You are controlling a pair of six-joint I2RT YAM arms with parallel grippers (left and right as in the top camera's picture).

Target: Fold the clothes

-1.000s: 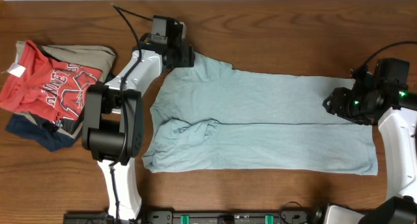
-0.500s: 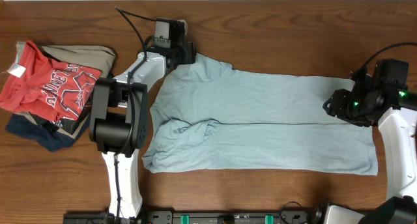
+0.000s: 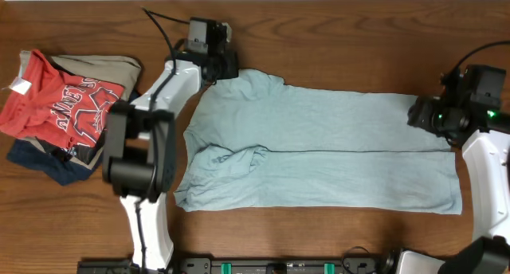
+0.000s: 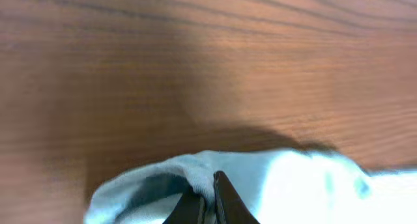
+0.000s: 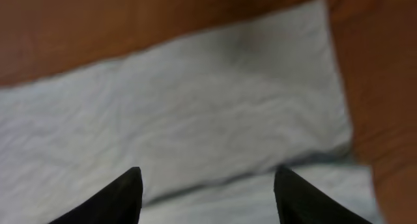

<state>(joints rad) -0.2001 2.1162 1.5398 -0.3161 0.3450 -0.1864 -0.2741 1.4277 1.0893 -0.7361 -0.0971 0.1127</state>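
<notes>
My left gripper (image 3: 229, 67) was pinched shut on the far left corner of the pale blue T-shirt (image 3: 319, 154). My right gripper (image 3: 417, 115) was partly open over the far right corner, holding nothing. I think the right one should go straight down and pinch just that corner. Then both should lift together and keep the cloth tight, so the fold comes out even. The shirt lay long across the middle of the brown table (image 3: 343, 35). It looked soft, thin and mostly flat, with small wrinkles, a line along its middle and a bunched sleeve on the left.
</notes>
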